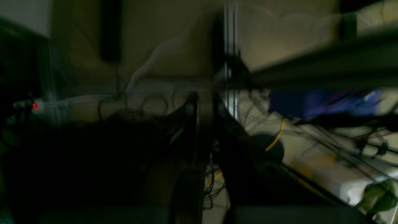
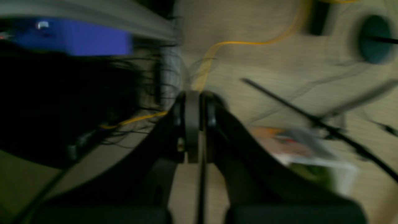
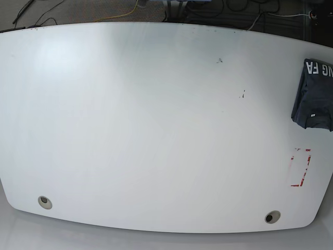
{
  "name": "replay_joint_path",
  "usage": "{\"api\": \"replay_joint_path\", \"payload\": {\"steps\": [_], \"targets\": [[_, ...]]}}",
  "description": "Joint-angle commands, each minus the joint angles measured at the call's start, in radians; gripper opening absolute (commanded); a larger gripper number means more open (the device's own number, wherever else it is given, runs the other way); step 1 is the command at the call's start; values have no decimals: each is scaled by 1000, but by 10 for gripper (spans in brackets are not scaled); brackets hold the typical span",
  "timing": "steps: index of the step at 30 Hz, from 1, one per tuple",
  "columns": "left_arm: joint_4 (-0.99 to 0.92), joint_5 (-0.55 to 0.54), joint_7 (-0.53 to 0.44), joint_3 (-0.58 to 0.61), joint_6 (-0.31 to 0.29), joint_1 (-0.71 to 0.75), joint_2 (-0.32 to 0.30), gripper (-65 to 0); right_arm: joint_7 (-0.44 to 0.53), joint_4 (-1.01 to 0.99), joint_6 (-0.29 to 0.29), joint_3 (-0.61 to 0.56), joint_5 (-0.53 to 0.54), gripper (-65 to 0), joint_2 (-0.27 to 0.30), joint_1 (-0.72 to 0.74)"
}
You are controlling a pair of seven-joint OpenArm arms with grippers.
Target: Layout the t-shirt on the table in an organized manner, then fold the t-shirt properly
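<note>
The t-shirt (image 3: 315,96) lies folded into a small dark bundle at the far right edge of the white table (image 3: 156,120), with the white letters "FA" showing on top. Neither arm appears in the base view. The left wrist view is dark and blurred; my left gripper (image 1: 205,102) stands shut with nothing in it, facing cables and floor, not the table. In the right wrist view, also blurred, my right gripper (image 2: 192,99) is shut and empty, over a beige floor.
A red tape rectangle (image 3: 301,167) marks the table below the shirt. Two grommet holes (image 3: 45,202) (image 3: 272,217) sit near the front edge. Off the table, the wrist views show a blue box (image 2: 71,37), a yellow cable (image 2: 248,43) and black wires.
</note>
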Motion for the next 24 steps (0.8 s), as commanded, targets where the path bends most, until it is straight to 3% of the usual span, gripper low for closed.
{"api": "replay_joint_path", "payload": {"steps": [1,9,24], "targets": [[-72,-13,-25,-1,-1,-36,-16,-650,11,-46,3,-7,-3,-631,4,21],[-332,-11,-25,0,-1,-198,-65,-650,13,-281,5,-39,-6,-631,7,184],[-827,162,-30,0,-1,-513,-114,-650,17,-669,8,-41,-81,-631,27,485]]}}
